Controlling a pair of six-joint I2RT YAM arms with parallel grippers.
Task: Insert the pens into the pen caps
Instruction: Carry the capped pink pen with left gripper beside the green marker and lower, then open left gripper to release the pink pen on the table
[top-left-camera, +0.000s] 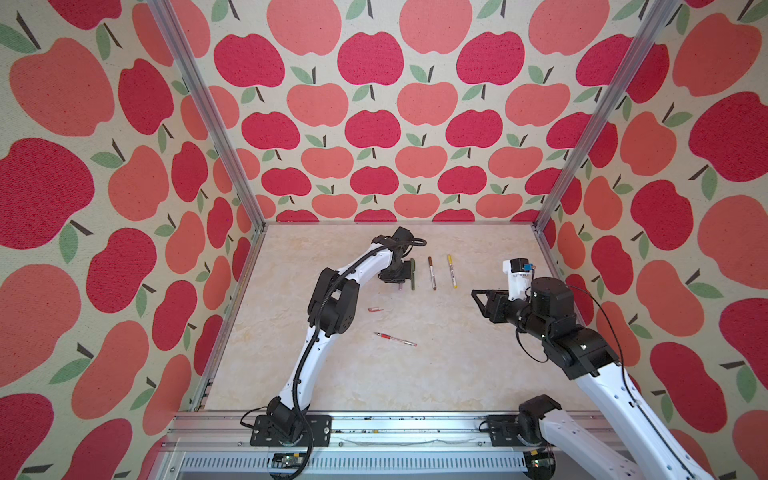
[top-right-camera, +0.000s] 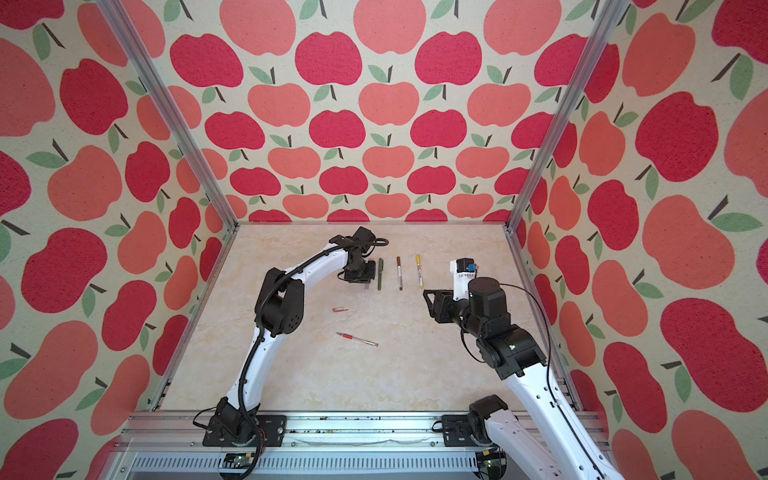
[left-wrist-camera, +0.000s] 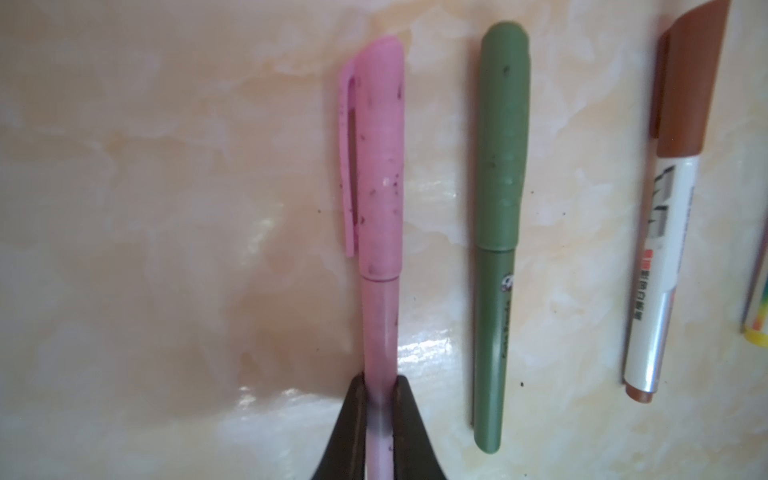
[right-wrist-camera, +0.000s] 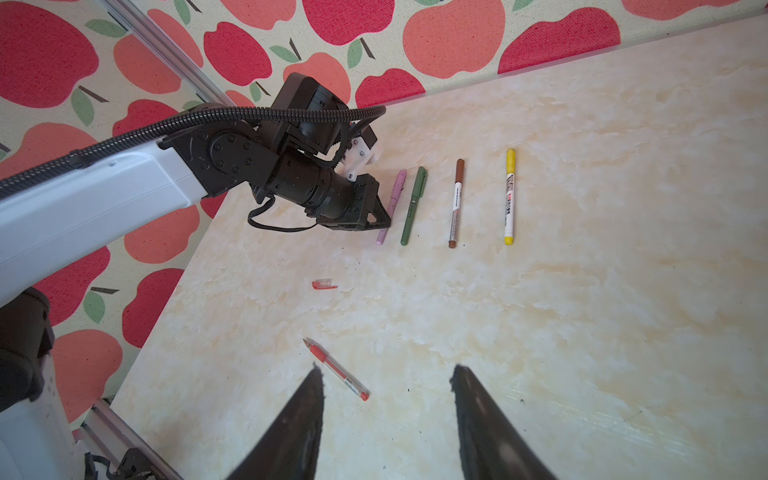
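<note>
The pink pen (left-wrist-camera: 379, 299), its lilac cap (left-wrist-camera: 380, 145) already seated, appeared to lie flat on the table (right-wrist-camera: 582, 291). The left pincer (left-wrist-camera: 380, 388) was clamped on its bare barrel, and the capped end pointed straight away from the pincer. It looked a light, stiff, smooth plastic stick, apt to roll or swivel in a narrow pinch. A hold at mid-barrel, clear of the cap's clip, would probably serve best. Just beside that pincer lay the green pen (left-wrist-camera: 500, 232), beyond it the brown pen (left-wrist-camera: 665, 232) and farthest off the yellow pen (right-wrist-camera: 509, 195), all capped and parallel. The right pincer (right-wrist-camera: 386, 368) hung spread and empty. The uncapped red pen (right-wrist-camera: 336, 369) lay close by one of its fingers, and the red cap (right-wrist-camera: 323, 284) lay further ahead, apart from the pen. That short, slick cap seemed best taken across its closed end, leaving the mouth free.
</note>
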